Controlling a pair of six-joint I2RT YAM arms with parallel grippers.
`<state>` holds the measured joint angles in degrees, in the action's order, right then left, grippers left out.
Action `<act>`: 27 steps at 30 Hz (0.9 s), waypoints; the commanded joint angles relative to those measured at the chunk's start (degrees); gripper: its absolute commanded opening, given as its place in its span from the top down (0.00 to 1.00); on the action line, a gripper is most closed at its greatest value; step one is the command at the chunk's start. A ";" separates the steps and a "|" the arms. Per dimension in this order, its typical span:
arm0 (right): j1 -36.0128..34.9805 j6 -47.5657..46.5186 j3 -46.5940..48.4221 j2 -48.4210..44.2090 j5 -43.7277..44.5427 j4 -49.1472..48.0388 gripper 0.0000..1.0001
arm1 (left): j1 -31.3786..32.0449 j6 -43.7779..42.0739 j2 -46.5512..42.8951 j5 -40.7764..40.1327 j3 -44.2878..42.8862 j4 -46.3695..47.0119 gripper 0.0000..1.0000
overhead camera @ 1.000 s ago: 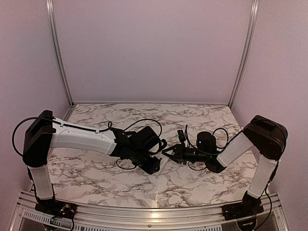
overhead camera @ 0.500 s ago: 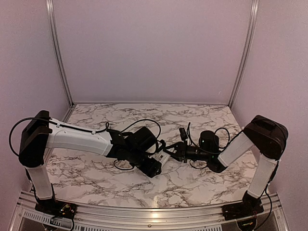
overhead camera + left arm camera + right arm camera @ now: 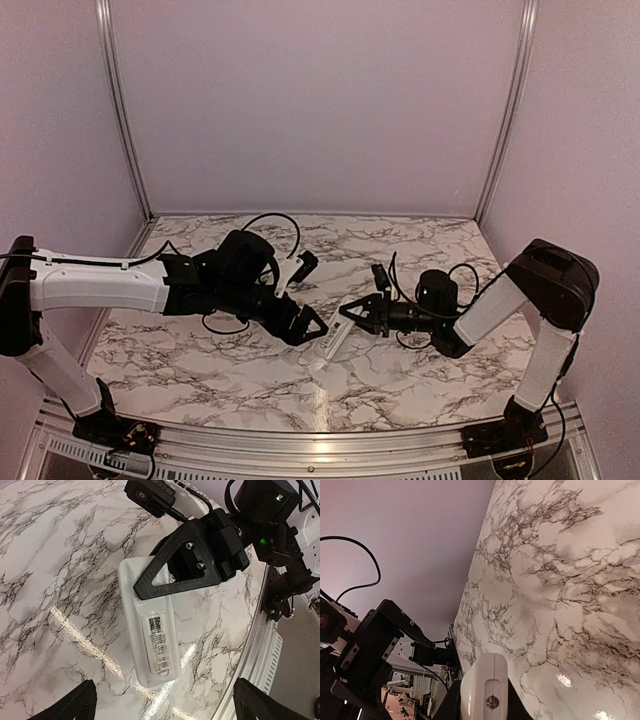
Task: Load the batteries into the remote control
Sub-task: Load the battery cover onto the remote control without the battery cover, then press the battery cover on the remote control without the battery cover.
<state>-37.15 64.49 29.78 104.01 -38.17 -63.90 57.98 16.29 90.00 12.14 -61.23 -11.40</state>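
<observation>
Near the middle of the tabletop (image 3: 420,245), the right claw (image 3: 352,314) is clamped on one short end of the remote control (image 3: 152,630), with one black triangular finger lying across its upper side. The slim white remote slants away from that grip toward the near edge, printed label facing up. Its free end is low over the marble; I cannot tell whether it touches. Just left of it the left claw (image 3: 306,295) stands wide open, fingertips (image 3: 70,707) spread apart and holding nothing.
</observation>
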 commanded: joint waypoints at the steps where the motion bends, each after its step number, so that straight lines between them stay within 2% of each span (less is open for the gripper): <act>1: 0.61 1.68 0.53 -0.59 -3.41 -6.99 1.00 | -2.85 1.99 -2.65 6.87 4.08 6.83 0.01; 4: 0.49 2.42 0.93 -0.95 -4.71 -8.47 1.00 | -3.35 2.59 -2.20 7.43 4.87 7.39 0.02; 10: -0.25 2.37 1.59 -1.59 -5.41 -8.24 1.00 | -3.40 4.17 0.97 9.46 4.12 7.57 0.15; 15: -0.73 2.71 2.05 -1.56 -5.64 -8.40 1.00 | -3.40 4.50 2.38 9.30 3.56 7.21 0.21; 27: -1.49 3.01 3.46 -0.99 -5.76 -8.40 1.00 | -3.31 4.17 4.85 7.51 1.96 5.41 0.25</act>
<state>-38.11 66.74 31.27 103.90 -43.42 -69.89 54.59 20.49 93.54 20.51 -57.56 -5.04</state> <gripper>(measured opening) 0.189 0.747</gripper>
